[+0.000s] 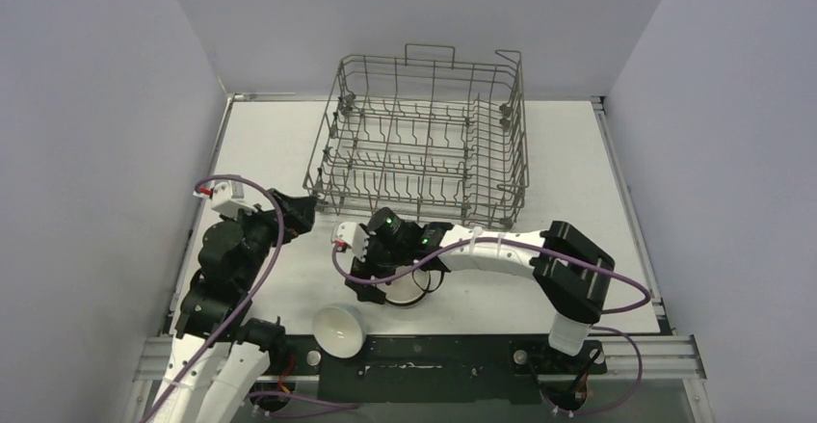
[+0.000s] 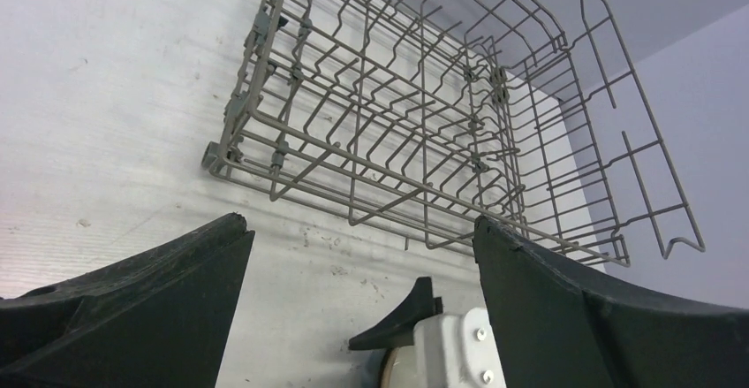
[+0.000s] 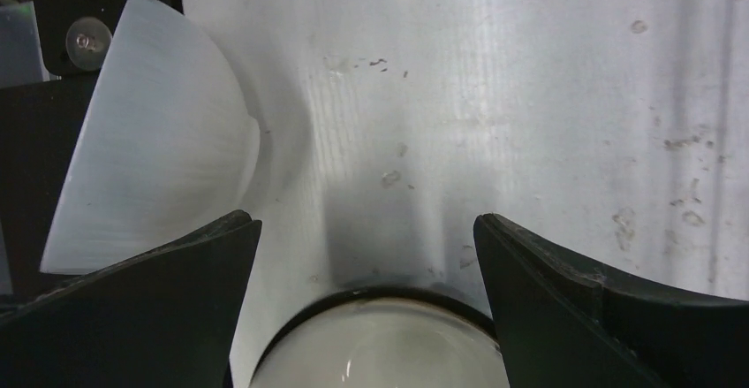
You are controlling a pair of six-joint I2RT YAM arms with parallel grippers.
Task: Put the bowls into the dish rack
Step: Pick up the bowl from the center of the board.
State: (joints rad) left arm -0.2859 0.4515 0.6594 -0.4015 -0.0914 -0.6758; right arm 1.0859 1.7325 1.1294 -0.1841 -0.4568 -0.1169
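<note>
White bowl (image 1: 339,330), lower centre of the overhead view, at near edge of table (image 1: 260,144); dark-rimmed bowl (image 3: 380,350) just behind, beneath right gripper (image 3: 364,222), jaws apart; left gripper (image 2: 359,223), centre left, jaws apart, empty; grey wire dish rack (image 1: 424,144), upper centre.

I count one dish rack (image 1: 496,153) of grey wire. There is one white bowl (image 1: 339,330) and one dark-rimmed bowl (image 3: 380,353), so two bowls together. There are two hands, the left hand (image 2: 362,229) and the right hand (image 3: 366,224).
</note>
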